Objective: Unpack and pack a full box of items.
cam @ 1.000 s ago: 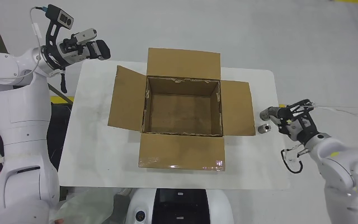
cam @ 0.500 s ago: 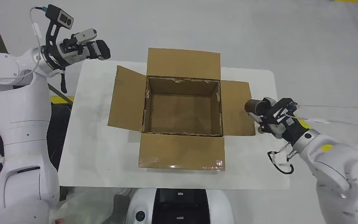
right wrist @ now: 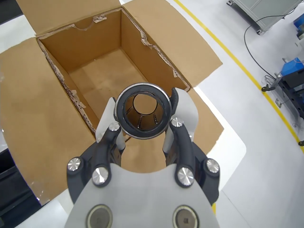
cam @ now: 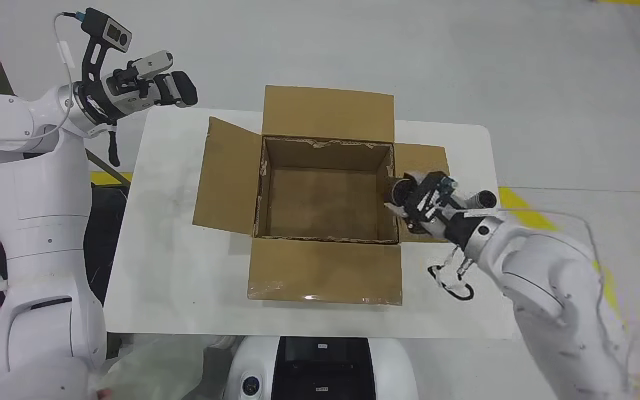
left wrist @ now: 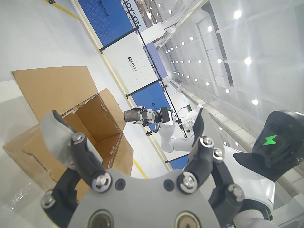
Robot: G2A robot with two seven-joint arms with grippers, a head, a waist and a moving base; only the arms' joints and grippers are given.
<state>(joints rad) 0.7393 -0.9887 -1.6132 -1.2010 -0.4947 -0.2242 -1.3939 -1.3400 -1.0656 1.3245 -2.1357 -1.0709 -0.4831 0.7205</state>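
Cardboard box (cam: 325,272) stands open on the white counter (cam: 170,270), and the right claw (right wrist: 142,98) is clamped on a metal sleeve (right wrist: 140,123) at the box's rim.
All four flaps are folded outward, and the box sits at the middle of the counter. The right claw holds the hollow, dark-rimmed sleeve on its side, one finger on either flank. It is in the air over the box's right-hand wall, where the right flap begins. The sleeve's open end faces back toward the wrist, and brown cardboard shows through the bore. The left claw (cam: 183,88) hangs well apart from the box, above the counter's far left corner, its two fingers spread wide.
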